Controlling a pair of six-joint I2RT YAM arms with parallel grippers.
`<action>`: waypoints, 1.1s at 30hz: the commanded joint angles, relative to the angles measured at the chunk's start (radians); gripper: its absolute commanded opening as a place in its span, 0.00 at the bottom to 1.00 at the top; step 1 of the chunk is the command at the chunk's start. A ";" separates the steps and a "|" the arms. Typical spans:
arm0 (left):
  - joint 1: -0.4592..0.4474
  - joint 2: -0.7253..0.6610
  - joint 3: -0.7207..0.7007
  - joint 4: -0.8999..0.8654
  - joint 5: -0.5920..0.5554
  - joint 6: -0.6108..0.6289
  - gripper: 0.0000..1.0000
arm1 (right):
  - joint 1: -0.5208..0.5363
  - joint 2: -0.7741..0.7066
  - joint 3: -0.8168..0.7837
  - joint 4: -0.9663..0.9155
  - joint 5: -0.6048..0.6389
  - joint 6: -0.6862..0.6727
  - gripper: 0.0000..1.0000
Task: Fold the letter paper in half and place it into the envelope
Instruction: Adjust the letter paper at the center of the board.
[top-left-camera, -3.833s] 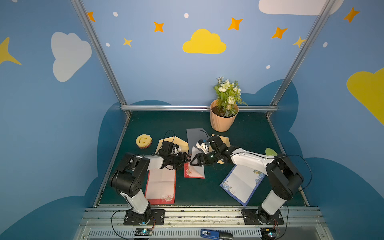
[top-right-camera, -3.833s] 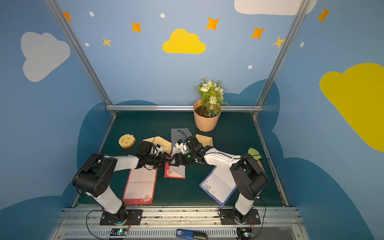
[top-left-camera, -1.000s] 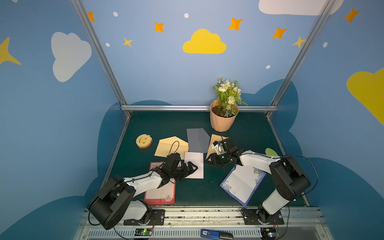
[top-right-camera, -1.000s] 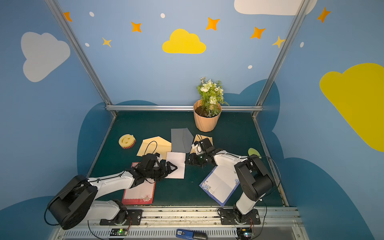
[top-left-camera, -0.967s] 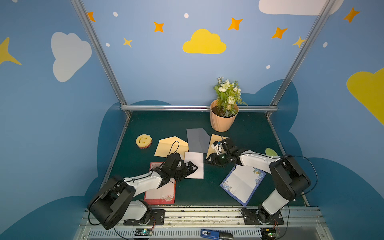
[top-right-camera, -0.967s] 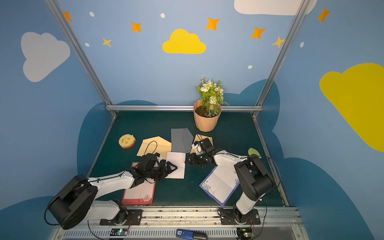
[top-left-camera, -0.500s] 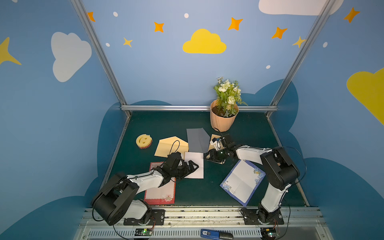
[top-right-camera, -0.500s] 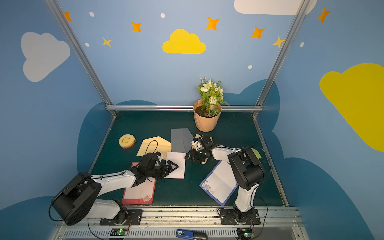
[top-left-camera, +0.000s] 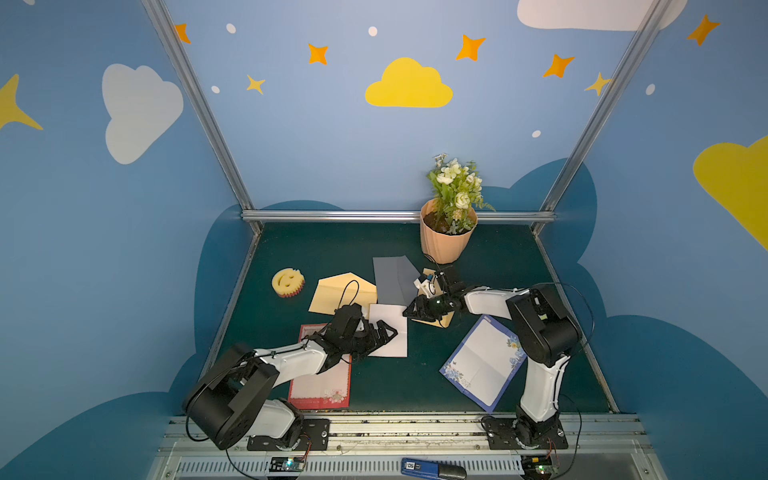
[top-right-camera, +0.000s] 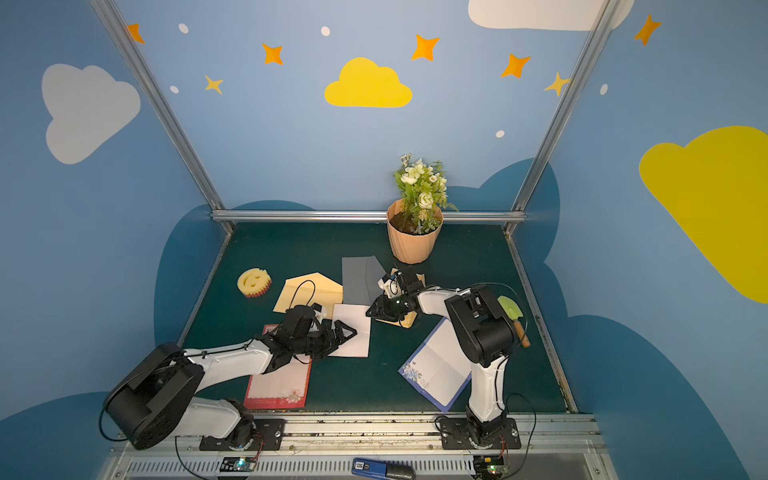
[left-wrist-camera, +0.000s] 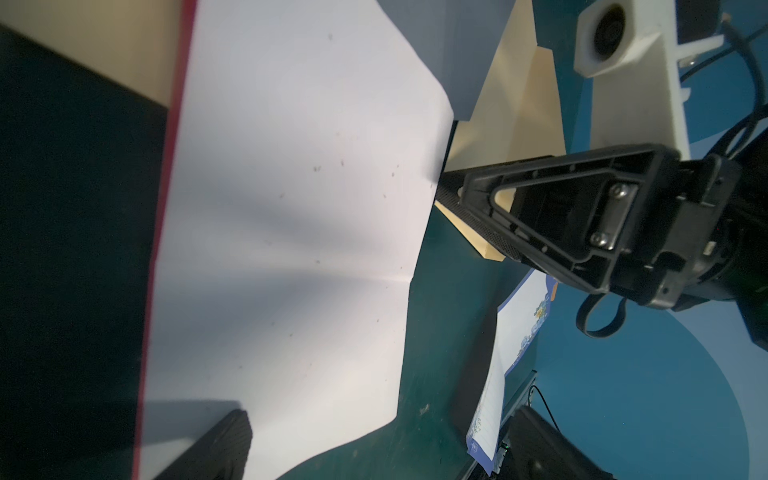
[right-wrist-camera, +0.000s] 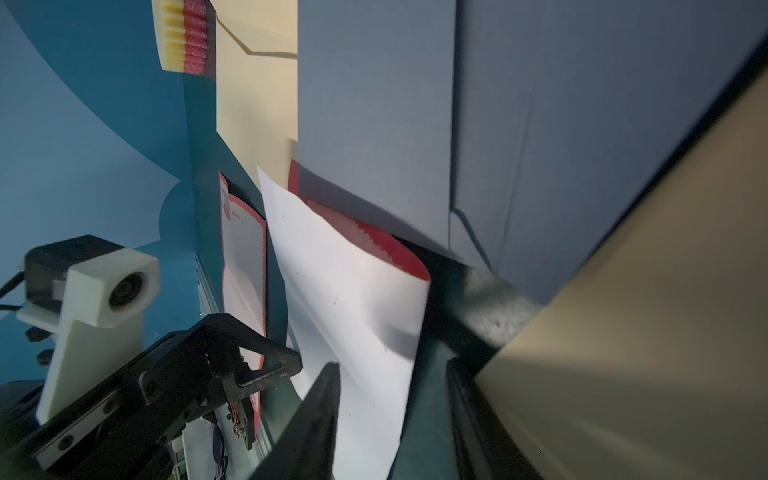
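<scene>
Spatula (top-right-camera: 510, 309) in a top view only

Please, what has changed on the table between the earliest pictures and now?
The letter paper, earlier held between both arms with its red print showing, now lies folded, white side up. The right end effector left it and moved to the small tan envelope. The left end effector shifted slightly forward and is open over the paper. The grey envelope, blue-bordered sheet and sponge stayed.

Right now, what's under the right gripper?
A small tan envelope lies under the right gripper. Its upper and lower parts show; the gripper covers the rest.
</scene>
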 joint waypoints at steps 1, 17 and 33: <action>0.008 0.044 -0.036 -0.089 -0.045 0.014 0.99 | 0.003 0.023 0.033 0.028 -0.034 0.003 0.39; 0.027 0.044 -0.040 -0.069 -0.026 0.012 0.99 | 0.006 0.047 0.061 0.061 -0.061 0.034 0.04; 0.032 -0.287 0.096 -0.319 -0.120 0.041 0.99 | -0.005 -0.223 -0.056 0.067 0.107 0.094 0.00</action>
